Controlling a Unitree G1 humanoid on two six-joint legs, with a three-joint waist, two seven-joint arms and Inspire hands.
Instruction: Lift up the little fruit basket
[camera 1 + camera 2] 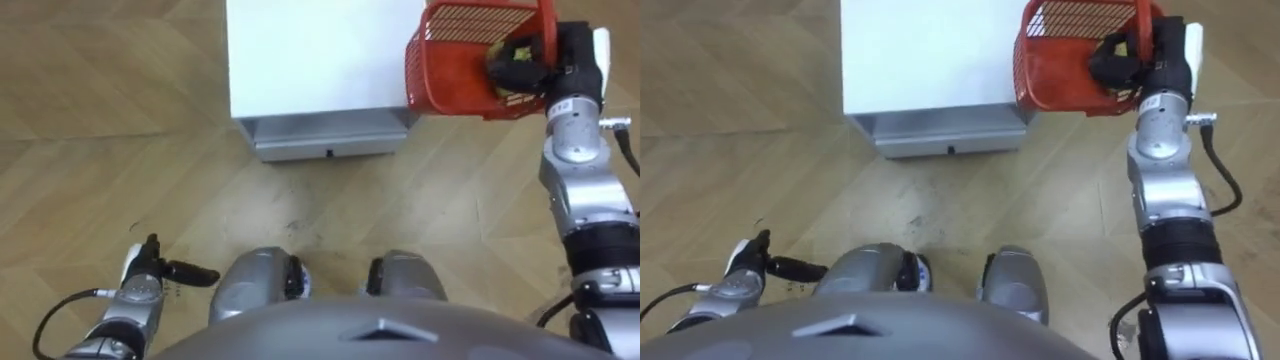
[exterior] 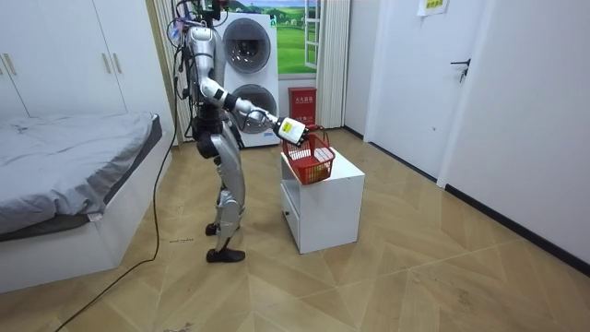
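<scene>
Parquet (image 1: 90, 150) lies under everything you see here. At the lower left of the eye views, your robot's left hand (image 1: 165, 270) hangs low beside its thigh. Its fingers are loosely straight, one of them pointing toward the middle, and it holds nothing.

Move right and you reach the white cabinet (image 1: 320, 50), seen from above, with its grey drawer (image 1: 325, 135) along the near edge. At the cabinet's right front corner is the red fruit basket (image 1: 455, 60), tilted so that its mesh wall faces you, and part of it hangs out past the cabinet's right edge. You cannot tell whether its base touches the top. The right hand (image 1: 545, 60) reaches forward from the right side, its dark fingers curled round the basket's handle, and something yellow shows just behind them.

In the room view you find the bed (image 2: 74, 148) at the left. Next comes the robot, standing upright on the floor facing the cabinet, with its arm stretched over the top. Stacked washing machines (image 2: 249, 55) stand behind it, and a white door (image 2: 406, 74) is at the right.
</scene>
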